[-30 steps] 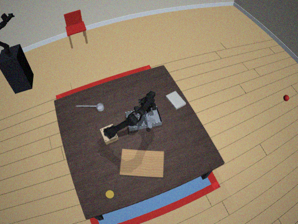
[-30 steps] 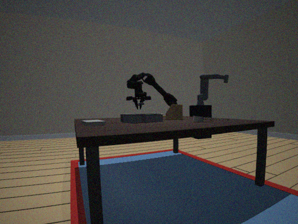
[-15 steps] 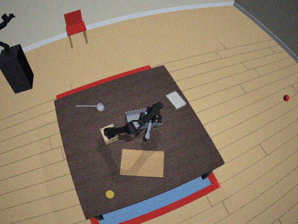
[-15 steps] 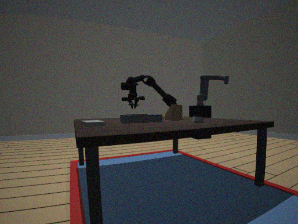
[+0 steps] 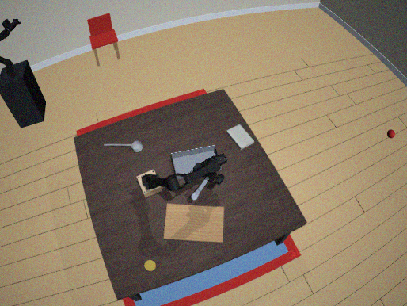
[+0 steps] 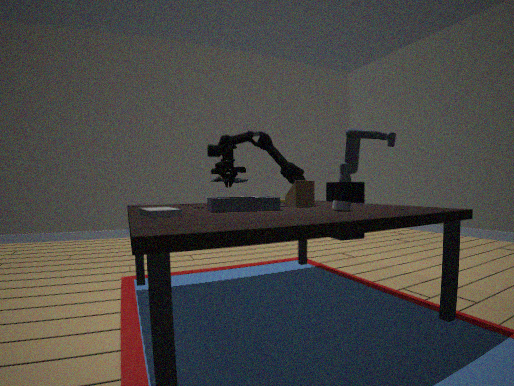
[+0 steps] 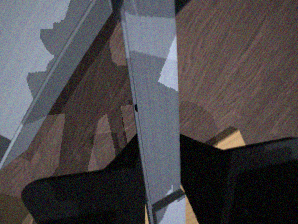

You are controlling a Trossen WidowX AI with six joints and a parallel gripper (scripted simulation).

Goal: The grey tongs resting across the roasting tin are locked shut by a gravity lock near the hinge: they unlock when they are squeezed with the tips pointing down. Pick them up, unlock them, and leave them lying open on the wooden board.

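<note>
My gripper (image 5: 210, 174) is shut on the grey tongs (image 5: 199, 189) and holds them in the air above the table, just off the near edge of the grey roasting tin (image 5: 194, 158). In the wrist view the tongs (image 7: 152, 110) run as one closed grey bar between my black fingers, with the tin's rim (image 7: 60, 80) at the upper left. The wooden board (image 5: 194, 222) lies flat on the table below and in front of the tongs; a corner of it shows in the wrist view (image 7: 227, 140). In the side view the gripper (image 6: 228, 179) hangs above the tin (image 6: 243, 203).
A ladle (image 5: 132, 146) lies at the table's back left. A white block (image 5: 240, 135) lies at the back right. A yellow disc (image 5: 150, 265) lies near the front left. My arm's wooden base block (image 5: 148, 182) stands left of the tin.
</note>
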